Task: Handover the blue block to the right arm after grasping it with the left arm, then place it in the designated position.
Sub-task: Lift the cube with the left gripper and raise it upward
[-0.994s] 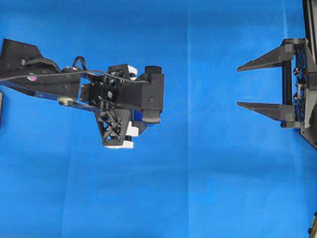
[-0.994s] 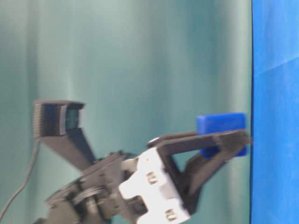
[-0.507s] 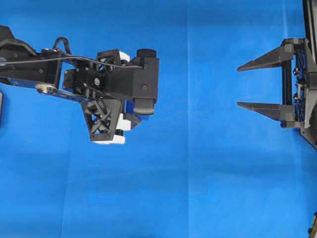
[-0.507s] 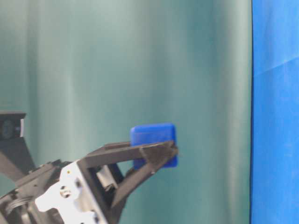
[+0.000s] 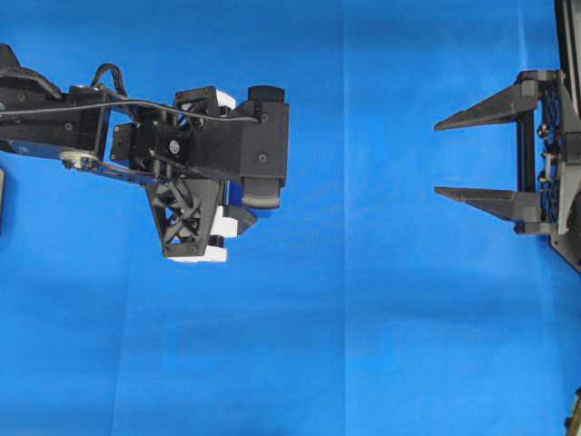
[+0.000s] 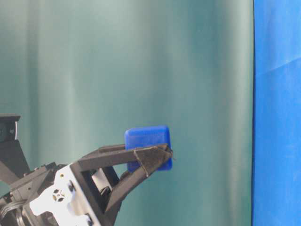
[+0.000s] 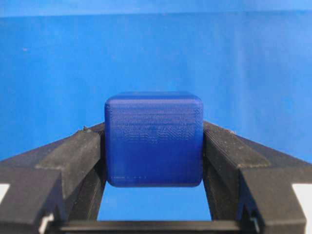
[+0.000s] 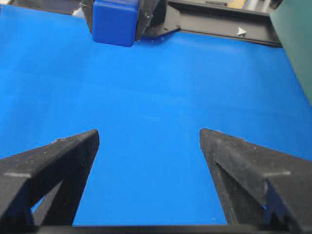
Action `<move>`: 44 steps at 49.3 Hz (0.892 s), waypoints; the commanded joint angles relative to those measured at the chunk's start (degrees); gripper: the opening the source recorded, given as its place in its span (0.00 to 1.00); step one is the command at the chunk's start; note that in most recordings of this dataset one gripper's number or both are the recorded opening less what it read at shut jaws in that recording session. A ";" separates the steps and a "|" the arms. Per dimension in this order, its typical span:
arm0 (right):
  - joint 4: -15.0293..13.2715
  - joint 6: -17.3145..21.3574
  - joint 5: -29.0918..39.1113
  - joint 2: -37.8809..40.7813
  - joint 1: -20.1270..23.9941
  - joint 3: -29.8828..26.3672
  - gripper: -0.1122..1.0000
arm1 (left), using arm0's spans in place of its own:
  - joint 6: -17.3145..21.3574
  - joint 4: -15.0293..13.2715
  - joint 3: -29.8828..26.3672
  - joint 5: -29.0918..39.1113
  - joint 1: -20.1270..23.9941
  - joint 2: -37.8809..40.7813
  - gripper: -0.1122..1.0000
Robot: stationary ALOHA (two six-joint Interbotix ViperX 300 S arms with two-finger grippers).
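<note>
Bright blue cloth (image 5: 381, 345) covers the whole work surface. Left of centre, the left arm (image 5: 109, 136) holds its left gripper (image 7: 153, 146) clamped on the blue block (image 7: 153, 139), squeezed between both fingertips and raised clear of the cloth, apparently so it can be offered across. Well to the block's right, the right gripper (image 5: 454, 156) waits with jaws spread wide, tips pointing toward the block, seemingly ready to receive it.

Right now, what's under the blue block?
Only bare blue cloth shows under the blue block, held off the surface in the left end effector. The spot straight below it is covered by the arm in the overhead view.
</note>
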 commanded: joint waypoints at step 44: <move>0.18 0.09 -0.35 0.26 -0.09 -1.32 0.97 | 0.00 0.18 -0.97 -1.76 -0.09 -1.67 0.54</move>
